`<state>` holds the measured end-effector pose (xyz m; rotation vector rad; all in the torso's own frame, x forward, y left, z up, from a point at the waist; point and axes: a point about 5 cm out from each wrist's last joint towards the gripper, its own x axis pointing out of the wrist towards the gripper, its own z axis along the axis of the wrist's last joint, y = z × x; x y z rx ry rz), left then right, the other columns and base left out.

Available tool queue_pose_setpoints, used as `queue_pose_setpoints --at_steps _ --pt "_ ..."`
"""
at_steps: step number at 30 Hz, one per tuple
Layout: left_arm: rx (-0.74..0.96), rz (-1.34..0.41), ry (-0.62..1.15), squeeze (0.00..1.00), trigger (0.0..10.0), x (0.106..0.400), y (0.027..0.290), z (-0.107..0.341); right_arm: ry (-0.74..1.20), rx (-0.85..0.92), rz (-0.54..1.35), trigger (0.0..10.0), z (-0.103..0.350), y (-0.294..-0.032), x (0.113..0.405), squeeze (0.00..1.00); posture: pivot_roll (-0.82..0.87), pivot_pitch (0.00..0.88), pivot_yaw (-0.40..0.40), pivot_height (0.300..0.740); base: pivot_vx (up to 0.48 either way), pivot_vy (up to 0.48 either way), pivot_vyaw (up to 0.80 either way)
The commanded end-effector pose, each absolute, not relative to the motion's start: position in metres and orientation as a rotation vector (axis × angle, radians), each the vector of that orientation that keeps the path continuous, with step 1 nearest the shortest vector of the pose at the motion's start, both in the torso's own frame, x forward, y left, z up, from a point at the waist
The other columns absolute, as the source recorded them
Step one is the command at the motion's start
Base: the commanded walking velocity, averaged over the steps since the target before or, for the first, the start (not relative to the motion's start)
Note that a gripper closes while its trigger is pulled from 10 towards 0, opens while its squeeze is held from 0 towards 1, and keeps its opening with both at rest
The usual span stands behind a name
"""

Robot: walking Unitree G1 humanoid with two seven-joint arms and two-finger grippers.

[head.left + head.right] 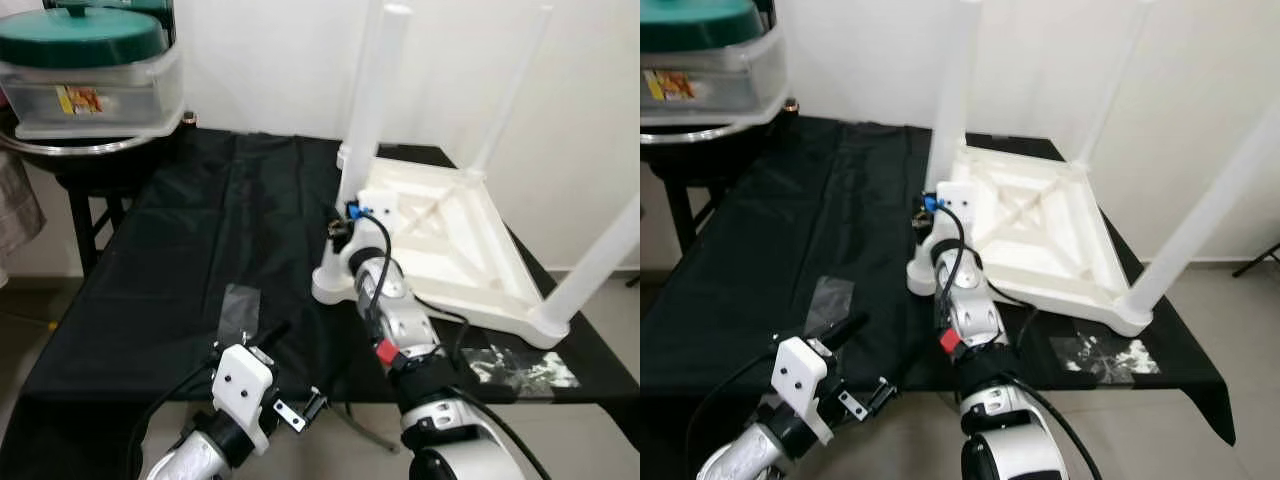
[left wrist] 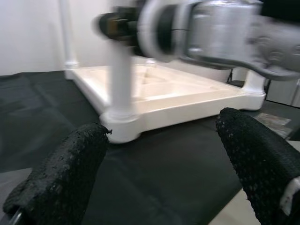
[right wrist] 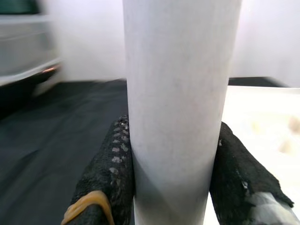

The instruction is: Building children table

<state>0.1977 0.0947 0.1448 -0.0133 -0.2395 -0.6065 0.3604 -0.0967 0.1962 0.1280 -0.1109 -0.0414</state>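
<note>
A white children's table (image 1: 450, 240) lies upside down on the black-covered worktable (image 1: 180, 260), its legs pointing up. My right gripper (image 3: 173, 136) is shut on the near-left leg (image 1: 375, 100), low on the leg just above its socket. Both black fingers (image 3: 112, 159) press the leg's sides. Another leg (image 1: 515, 90) stands at the far corner and one (image 1: 600, 260) at the near right corner. My left gripper (image 1: 290, 370) hovers open at the worktable's front edge, apart from the held leg (image 2: 121, 79); nothing lies between its fingers (image 2: 61, 173).
A clear container with a green lid (image 1: 85, 70) rests on a metal bowl (image 1: 80, 150) on a stand at the back left. A grey tape patch (image 1: 240, 305) and a mottled patch (image 1: 515, 365) mark the cloth. A white wall runs behind.
</note>
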Motion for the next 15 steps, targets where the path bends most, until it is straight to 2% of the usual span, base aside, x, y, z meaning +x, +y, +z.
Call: queue_pose_setpoints --at_steps 1,2,3,4,5,12,13,14,15 --pt "-0.017 -0.62 -0.219 0.0 10.0 0.197 0.094 0.142 -0.038 0.236 -0.082 0.0 0.176 -0.077 0.344 0.0 0.09 0.062 -0.112 0.74 0.0 0.0 0.0" --pt "-0.017 -0.621 -0.218 0.0 10.0 0.197 0.093 0.142 -0.047 0.233 -0.051 0.0 0.177 -0.074 0.343 0.0 0.09 0.063 -0.112 0.74 0.0 0.0 0.0" --pt "-0.017 -0.622 -0.218 0.0 10.0 0.197 0.093 0.142 -0.066 0.235 -0.01 7.9 0.179 -0.071 0.342 1.0 0.09 0.064 -0.108 0.74 0.0 0.0 0.0" --pt "-0.017 -0.622 -0.218 0.0 10.0 0.197 0.093 0.142 -0.066 0.235 -0.01 7.9 0.179 -0.071 0.342 1.0 0.09 0.064 -0.108 0.74 0.0 0.0 0.0" --pt "-0.016 -0.622 -0.217 0.0 10.0 0.197 0.093 0.142 -0.088 0.226 0.032 10.0 0.181 -0.069 0.342 1.0 0.09 0.063 -0.108 0.74 0.0 0.0 0.0" --pt "-0.016 -0.622 -0.214 0.0 10.0 0.198 0.094 0.141 -0.127 0.156 0.043 10.0 0.195 -0.079 0.349 1.0 0.09 0.063 -0.106 0.74 0.0 0.0 0.0" --pt "-0.016 -0.622 -0.214 0.0 10.0 0.198 0.094 0.142 -0.118 0.153 0.083 10.0 0.196 -0.081 0.35 0.43 0.09 0.063 -0.106 0.74 0.0 0.0 0.0" --pt "-0.016 -0.622 -0.214 0.0 10.0 0.198 0.094 0.142 -0.118 0.153 0.083 10.0 0.196 -0.081 0.35 0.43 0.09 0.063 -0.106 0.74 0.0 0.0 0.0" --pt "-0.016 -0.623 -0.214 0.0 10.0 0.198 0.094 0.142 -0.111 0.141 0.118 10.0 0.196 -0.084 0.352 0.0 0.09 0.063 -0.105 0.74 0.0 0.0 0.0"
